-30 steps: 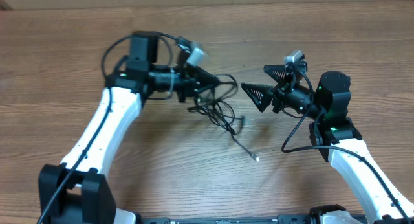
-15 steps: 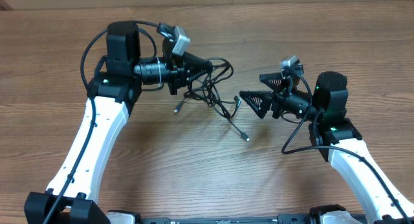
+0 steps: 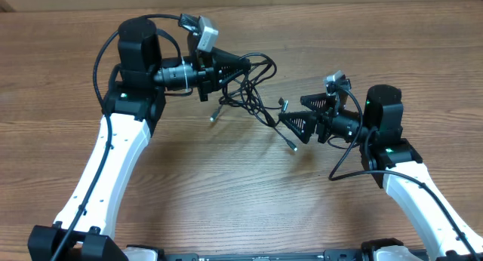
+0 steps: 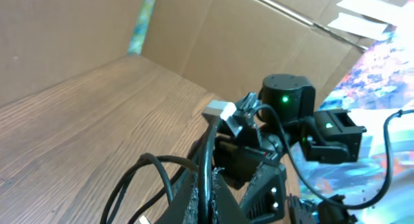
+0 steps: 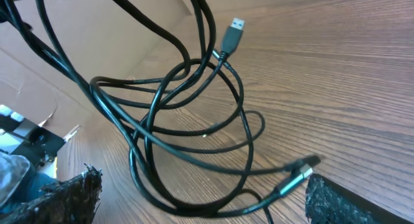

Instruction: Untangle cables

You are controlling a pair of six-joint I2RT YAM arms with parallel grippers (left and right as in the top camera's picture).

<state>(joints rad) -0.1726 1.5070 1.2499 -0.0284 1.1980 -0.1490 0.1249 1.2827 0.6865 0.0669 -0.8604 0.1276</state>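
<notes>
**wirenut:** Looking at the overhead shot, where's the tangle of thin black cords with little plug ends [image 3: 245, 99] sitting?

**benchrat:** Just up from the middle of the brown wood-grain table [image 3: 226, 201], around 12 o'clock. It runs from the left gripper [image 3: 245, 65] at 11 o'clock down toward the right gripper [image 3: 293, 110] at 3 o'clock. One loose silver-tipped plug [image 3: 293, 146] hangs in the air at 5 o'clock of the bundle.

**wirenut:** So who's got hold of it?

**benchrat:** Only the left one. On its wrist cam the fingers [image 4: 223, 201] are pinched tight together with a cord [image 4: 207, 146] clamped between them. The right jaws are spread as wide as they go and grip nothing. On that wrist cam the loops [image 5: 187, 107] sit in the gap between the two foam-padded fingers [image 5: 71, 191]. Can't tell if a strand brushes a pad.
</notes>
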